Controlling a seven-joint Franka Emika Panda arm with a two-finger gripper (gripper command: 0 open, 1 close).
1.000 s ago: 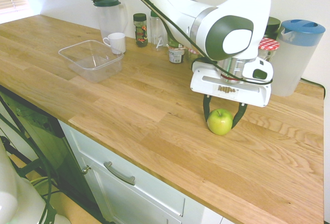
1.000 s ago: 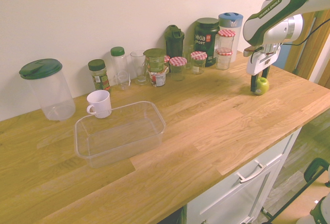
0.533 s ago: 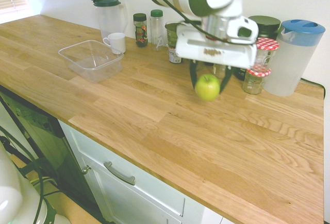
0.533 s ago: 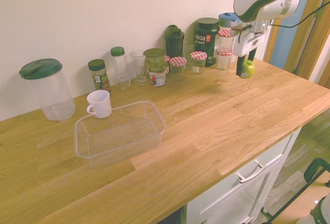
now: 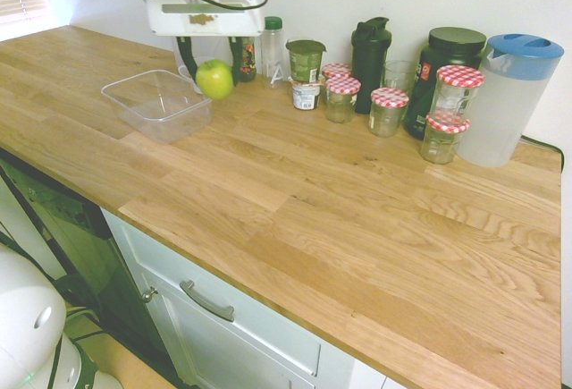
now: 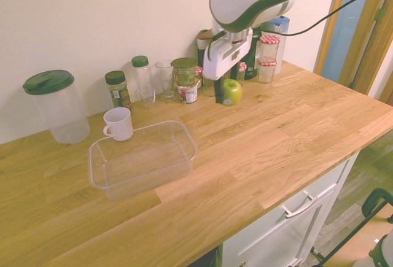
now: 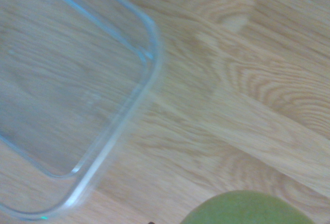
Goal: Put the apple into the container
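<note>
Kitchen setup, long wooden table [image 5: 340, 219] running along a pale wall, white cabinet fronts below. The hand [image 5: 213, 60] hung in the air pointing straight down, clenched on the apple [image 5: 214, 79], which sat between the two dark fingers, clear of the wood. In the first exterior view the apple appeared just beside the container [image 5: 157, 103], near its corner closest to the row of jars; in the second exterior view the apple [image 6: 231, 91] looked well apart from the container [image 6: 142, 158] (perspective differs, so exact offset hard to call). The wrist view showed the container's rounded corner [image 7: 77, 95] off to one side and the top of the apple [image 7: 247, 209] at the bottom edge, with bare wood grain beneath it, so the apple was not over the tub. Container was empty and lay flat on the table. A white mug [image 6: 118, 123] stood just behind the container, touching or nearly touching its rim. Along the wall: a clear pitcher with green lid [image 6: 56, 106], spice bottles, glass jars with red-checked lids [image 5: 390, 109], a dark shaker bottle [image 5: 370, 53], a black tub and a blue-lidded pitcher [image 5: 505, 98].
</note>
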